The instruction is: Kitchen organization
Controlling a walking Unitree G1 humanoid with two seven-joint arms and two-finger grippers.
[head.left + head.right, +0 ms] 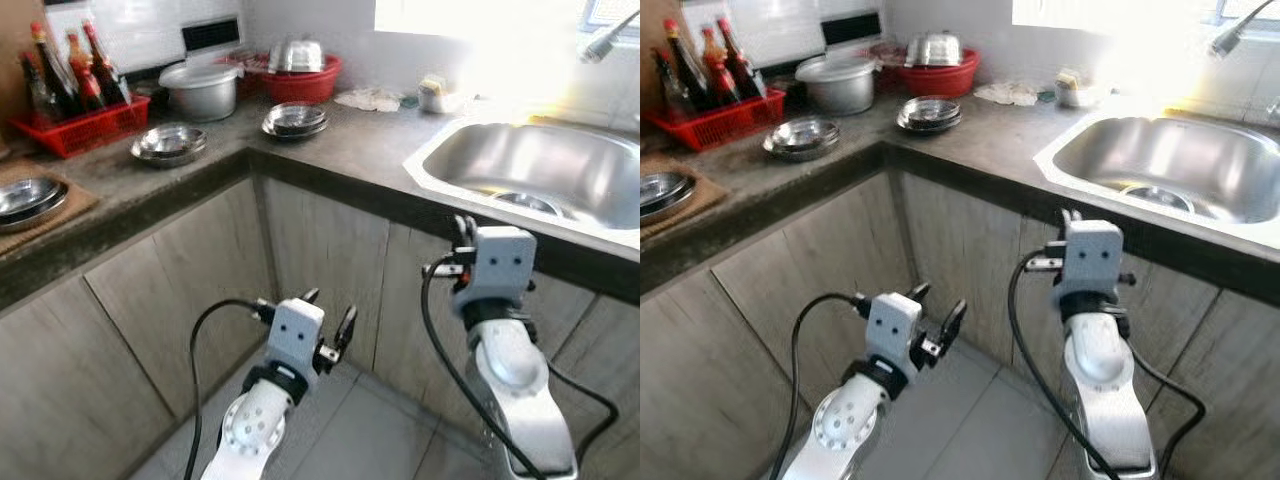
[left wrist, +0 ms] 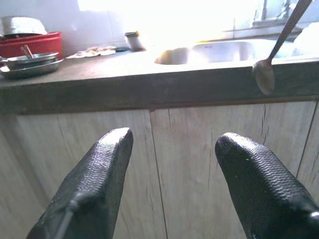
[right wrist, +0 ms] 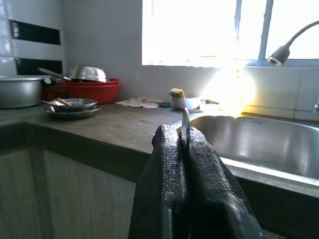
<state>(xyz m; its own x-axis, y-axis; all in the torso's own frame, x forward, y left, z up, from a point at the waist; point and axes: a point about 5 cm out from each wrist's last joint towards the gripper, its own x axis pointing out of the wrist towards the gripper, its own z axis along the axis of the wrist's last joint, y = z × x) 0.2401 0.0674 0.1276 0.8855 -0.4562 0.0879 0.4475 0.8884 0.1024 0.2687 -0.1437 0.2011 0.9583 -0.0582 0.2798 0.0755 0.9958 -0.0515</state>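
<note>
From the left eye view, the grey table [image 1: 370, 150] wraps round a corner, with pale cupboard doors [image 1: 190, 300] beneath it. At the far left a red crate [image 1: 75, 130] holds sauce bottles [image 1: 70, 75]. Near it lie steel bowls [image 1: 168, 145], and a second stack [image 1: 294, 120] sits closer to the corner. Behind them stand a lidded pot [image 1: 203, 90] and a red basin [image 1: 300, 80] with a steel bowl turned over in it. The sink [image 1: 545, 170] is set into the table on the right. The left claw [image 1: 330, 325] hangs low before the cupboards, fingers spread wide and holding nothing. The right arm reaches up to the table's edge by the sink.

The right eye view shows the same corner, with the right claw [image 1: 1067, 222] raised against the near rim of the sink; its fingers are hard to make out here.

In the left wrist view, the two black fingers [image 2: 99, 179] stand well apart, facing a cupboard door. A spoon [image 2: 271, 59] hangs over the table's edge, bowl downward.

In the right wrist view, the fingers [image 3: 167, 169] are pressed together on the thin metal handle of the spoon [image 3: 185, 129], which sticks up between their tips. Beyond are the sink [image 3: 269, 144], a small cup with a sponge [image 3: 184, 101], a rag [image 3: 142, 102] and a tap spout.
</note>
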